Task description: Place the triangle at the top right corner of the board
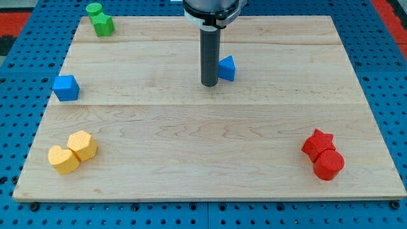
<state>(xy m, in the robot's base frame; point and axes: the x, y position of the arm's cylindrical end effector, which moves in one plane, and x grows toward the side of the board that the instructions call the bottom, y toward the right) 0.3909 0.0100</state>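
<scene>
The blue triangle (227,68) sits upper centre of the frame, touching my tip (209,84) on its left. The end effector is a bare rod, holding nothing. Push steadily rightward and upward, staying behind the triangle's centre, toward the board's (191,140) upper-right corner.

One wooden board (210,137) held eight small blocks in four colours, two of each. There were two green blocks, one a cylinder (94,9) and one an irregular shape (103,25). There were two blue blocks, a cube (66,87) and a triangle (227,69). There were two yellow blocks, a heart (62,159) and a hexagon (82,145). There were two red blocks, a star (318,143) and a cylinder (329,164).
</scene>
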